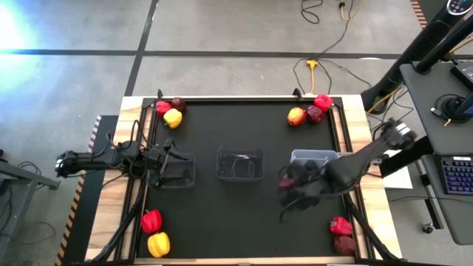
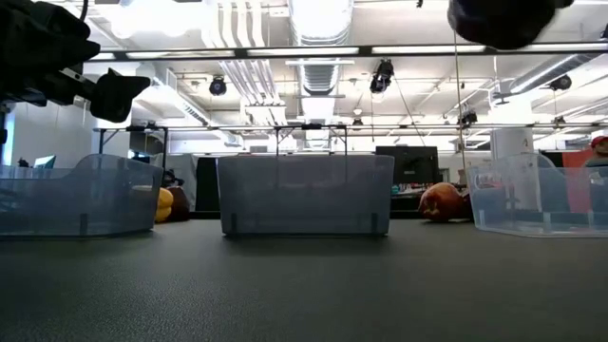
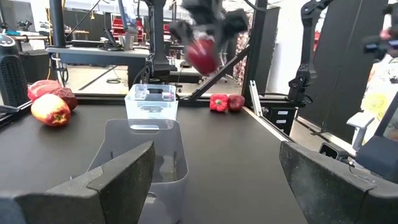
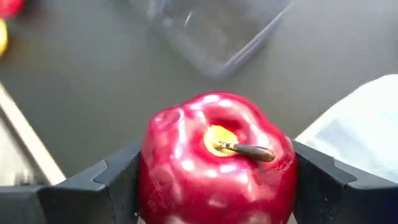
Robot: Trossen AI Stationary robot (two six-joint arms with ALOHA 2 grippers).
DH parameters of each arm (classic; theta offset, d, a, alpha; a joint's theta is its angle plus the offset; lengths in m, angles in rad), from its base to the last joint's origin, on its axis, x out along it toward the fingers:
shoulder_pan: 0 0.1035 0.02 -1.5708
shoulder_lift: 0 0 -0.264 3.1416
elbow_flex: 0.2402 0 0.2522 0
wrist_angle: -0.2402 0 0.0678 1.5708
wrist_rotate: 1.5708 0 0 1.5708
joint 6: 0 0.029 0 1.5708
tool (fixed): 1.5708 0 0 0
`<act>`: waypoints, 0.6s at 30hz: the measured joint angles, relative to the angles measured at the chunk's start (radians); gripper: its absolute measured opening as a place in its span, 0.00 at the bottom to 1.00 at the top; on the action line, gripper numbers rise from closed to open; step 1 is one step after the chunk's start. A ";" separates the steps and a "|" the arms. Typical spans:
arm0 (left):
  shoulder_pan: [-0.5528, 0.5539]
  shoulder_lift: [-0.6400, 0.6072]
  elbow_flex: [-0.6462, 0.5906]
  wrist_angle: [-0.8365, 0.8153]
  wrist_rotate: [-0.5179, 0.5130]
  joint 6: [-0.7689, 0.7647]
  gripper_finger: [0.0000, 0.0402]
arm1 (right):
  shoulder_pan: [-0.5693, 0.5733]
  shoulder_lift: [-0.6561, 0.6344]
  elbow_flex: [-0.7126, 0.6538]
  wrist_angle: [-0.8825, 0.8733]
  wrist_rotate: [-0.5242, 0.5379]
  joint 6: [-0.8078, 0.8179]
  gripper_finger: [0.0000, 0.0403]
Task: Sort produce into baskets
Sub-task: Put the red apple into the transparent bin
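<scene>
Here the right gripper [image 4: 211,180] clamps a glossy, round, dimpled apple [image 4: 214,168].

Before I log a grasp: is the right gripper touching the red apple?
Touching. In the right wrist view the right gripper has a dark finger pressed against each side of the red apple, no gap visible; the left wrist view shows it carried above the table.

we see a black mat [image 1: 244,214] covering the table, framed by a pale wooden border [image 1: 355,118]. on the concrete floor beyond it a yellow plug [image 1: 312,65] lies with dark cables [image 1: 325,44] trailing away. a desk on the right of the high view carries a keyboard [image 1: 457,176]. the low view shows ceiling ducts [image 2: 318,24] overhead.
</scene>
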 joint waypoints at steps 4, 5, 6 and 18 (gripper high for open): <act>0.000 0.000 0.000 0.000 0.000 0.000 0.81 | -0.011 -0.100 -0.014 -0.115 0.127 0.082 0.73; 0.000 0.000 0.000 0.000 0.000 0.000 0.81 | -0.012 -0.118 -0.022 -0.142 0.152 0.099 0.73; 0.000 0.000 0.000 0.000 0.000 0.000 0.81 | -0.012 -0.134 -0.035 -0.162 0.177 0.119 0.72; 0.000 0.000 0.000 0.000 0.000 0.000 0.81 | -0.067 -0.209 -0.434 -0.157 0.208 0.372 0.73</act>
